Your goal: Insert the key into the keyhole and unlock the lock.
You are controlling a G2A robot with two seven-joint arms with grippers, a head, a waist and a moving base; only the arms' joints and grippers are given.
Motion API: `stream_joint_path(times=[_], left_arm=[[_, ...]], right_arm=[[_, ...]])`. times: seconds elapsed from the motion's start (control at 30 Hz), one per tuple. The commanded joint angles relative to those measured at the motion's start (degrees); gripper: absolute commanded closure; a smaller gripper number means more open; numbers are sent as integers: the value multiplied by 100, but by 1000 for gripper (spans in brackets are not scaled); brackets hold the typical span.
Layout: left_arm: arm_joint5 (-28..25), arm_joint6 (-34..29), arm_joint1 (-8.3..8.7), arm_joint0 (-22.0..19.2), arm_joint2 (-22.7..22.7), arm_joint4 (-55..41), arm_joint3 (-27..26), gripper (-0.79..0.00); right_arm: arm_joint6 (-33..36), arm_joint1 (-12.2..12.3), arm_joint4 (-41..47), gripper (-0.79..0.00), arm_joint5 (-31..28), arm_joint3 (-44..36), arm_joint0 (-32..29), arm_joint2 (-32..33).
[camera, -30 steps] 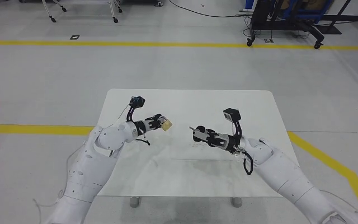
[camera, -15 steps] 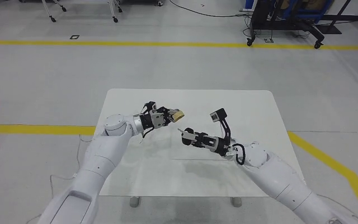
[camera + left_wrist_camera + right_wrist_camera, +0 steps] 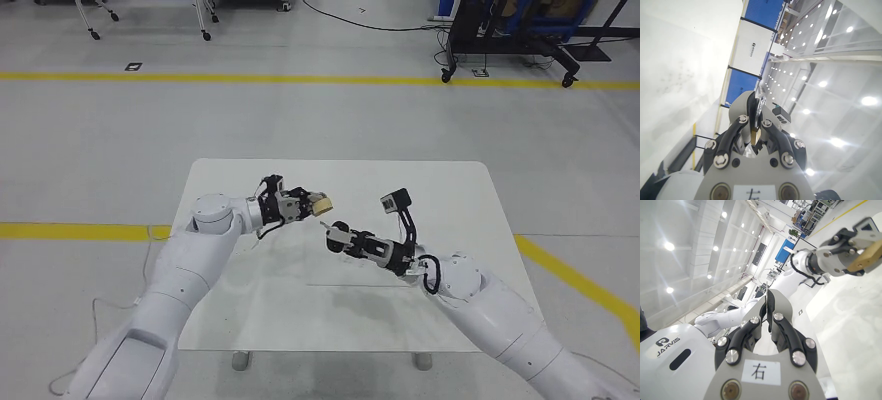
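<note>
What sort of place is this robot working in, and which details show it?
Probably a large factory or lab hall: yellow lines on a pale floor, blue partition panels, and a high ceiling with rows of lights.

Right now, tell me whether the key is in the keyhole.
Out: the key in the right gripper sits apart from the lock in the left gripper.

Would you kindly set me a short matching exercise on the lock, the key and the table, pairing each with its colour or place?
Things:
1. lock
2. key
3. table

Descriptions:
A. white, beneath both arms
B. brass-coloured, clamped in the left gripper
C. thin metal, pinched in the right gripper, apart from the lock

Pairs: 1-B; 2-C; 3-A
</note>
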Motion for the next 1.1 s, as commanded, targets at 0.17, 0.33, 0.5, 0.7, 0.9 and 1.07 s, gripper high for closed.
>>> stream_joint_path(times=[0.17, 0.33, 0.5, 0.7, 0.9, 1.07], left_arm=[[345, 680, 23, 133, 160, 725, -420, 0], [387, 659, 7, 149, 178, 695, -464, 0], [319, 682, 12, 158, 153, 744, -474, 0], [306, 689, 28, 196, 95, 761, -528, 0], [301, 694, 28, 223, 109, 837, -588, 0], [306, 685, 19, 231, 130, 863, -601, 0]], right_arm=[[-1237, -107, -954, 0, 1873, -144, -119, -176], [-1760, -148, -794, 0, 2131, -267, -368, -36], [-1887, -190, -747, 0, 2182, -251, -456, 70], [-1931, -226, -724, 0, 2203, -262, -562, 214], [-1807, -283, -689, 0, 2338, -215, -552, 269], [-1799, -339, -682, 0, 2388, -140, -535, 300]])
